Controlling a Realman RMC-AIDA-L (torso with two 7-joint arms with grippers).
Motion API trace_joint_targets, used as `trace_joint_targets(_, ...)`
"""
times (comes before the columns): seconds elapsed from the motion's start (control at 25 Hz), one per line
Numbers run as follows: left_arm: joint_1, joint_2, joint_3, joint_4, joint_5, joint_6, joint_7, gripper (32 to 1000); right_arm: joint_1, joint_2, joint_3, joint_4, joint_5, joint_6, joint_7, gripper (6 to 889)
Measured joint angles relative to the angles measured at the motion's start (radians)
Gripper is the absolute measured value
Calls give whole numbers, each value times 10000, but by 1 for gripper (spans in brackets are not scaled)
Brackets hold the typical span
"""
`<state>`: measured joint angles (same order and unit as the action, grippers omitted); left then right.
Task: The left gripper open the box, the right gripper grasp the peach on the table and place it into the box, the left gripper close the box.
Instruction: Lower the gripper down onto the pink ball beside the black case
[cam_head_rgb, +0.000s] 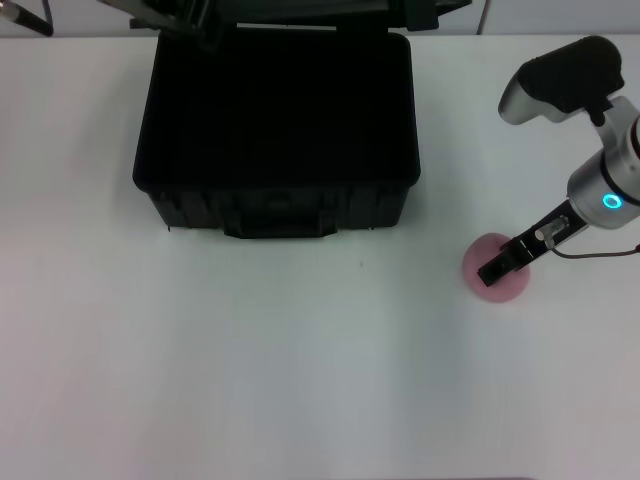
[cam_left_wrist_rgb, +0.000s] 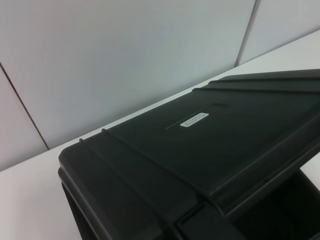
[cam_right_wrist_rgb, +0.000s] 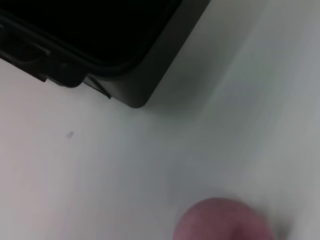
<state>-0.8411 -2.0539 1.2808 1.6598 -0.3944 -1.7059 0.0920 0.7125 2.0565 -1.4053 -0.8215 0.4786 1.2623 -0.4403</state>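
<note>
- Peach (cam_head_rgb: 494, 268) sits on the white table (cam_head_rgb: 300, 380), well to the right of the box (cam_head_rgb: 275, 130) and nearer the robot than the box's front wall.
- Right gripper (cam_head_rgb: 497, 266) is directly over the peach, black fingers pointing down and toward the box side; fingertip end overlaps the fruit's top in head view. Can't tell whether the fingers are spread around it or already pinched on it – they read as one dark bar from above.
- Right wrist view: peach (cam_right_wrist_rgb: 220, 220) at one edge of the picture, box corner (cam_right_wrist_rgb: 130, 95) farther off across bare table, so the fruit is right under the wrist and the box lies ahead on a diagonal.
- Box is open: dark empty cavity faces up, lid (cam_left_wrist_rgb: 200, 145) raised at the far side, w/ small white label (cam_left_wrist_rgb: 194, 119) on it. Front handle (cam_head_rgb: 280, 222) and latches face the robot.
- Left gripper (cam_head_rgb: 190, 28) is up at the far-left corner of the lid, prob. propping it; fingers not readable, can't tell their state.
- Key relation: peach is round, so no long axis to line up w/. What matters is direction: box opening lies left and away from the peach, w/ the front wall between, so my guess is the carry needs a lift first, then a diagonal sweep over the rim.
- Right arm is far nearer the fruit; left is busy at the lid.
</note>
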Motion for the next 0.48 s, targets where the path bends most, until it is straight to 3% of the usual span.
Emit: trace_joint_targets(0.48,-25,0,1,0,2,0,1,318,28,22,29,372,112,-216,-120,759)
